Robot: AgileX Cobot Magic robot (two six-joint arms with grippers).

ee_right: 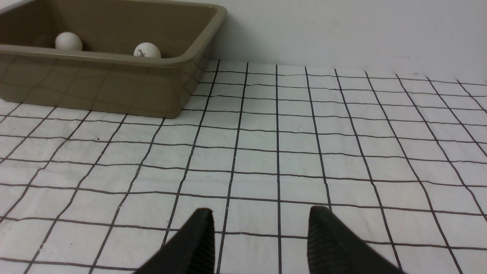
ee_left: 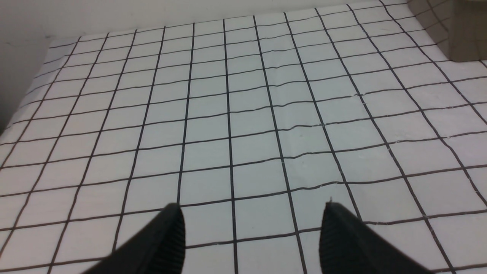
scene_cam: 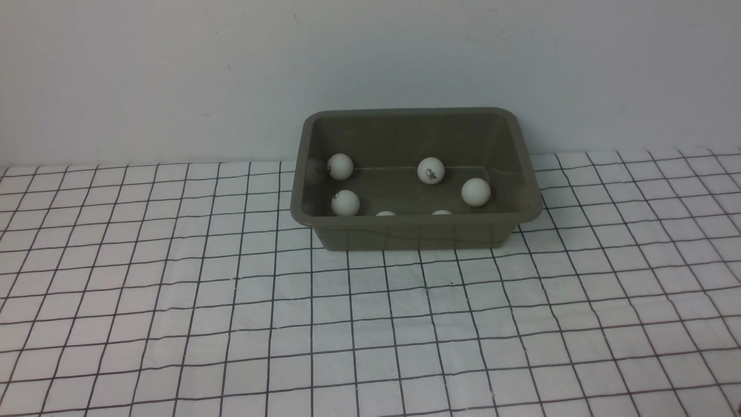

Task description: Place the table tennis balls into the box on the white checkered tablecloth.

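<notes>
The olive-grey box [scene_cam: 417,234] stands on the white checkered tablecloth [scene_cam: 370,324] near the back wall. Several white table tennis balls [scene_cam: 430,170] lie inside it; two of them barely show above the near rim. In the right wrist view the box [ee_right: 95,83] sits ahead with two balls [ee_right: 147,50] showing over its rim. My right gripper [ee_right: 260,211] is open over bare cloth, nothing between its fingers. My left gripper [ee_left: 252,207] is open too, empty, over the cloth, with a corner of the box [ee_left: 456,30] far off. Neither gripper shows in the front view.
A plain pale wall [scene_cam: 173,75] rises right behind the box. The cloth's left edge [ee_left: 26,95] runs along the wall in the left wrist view. The cloth is slightly wrinkled.
</notes>
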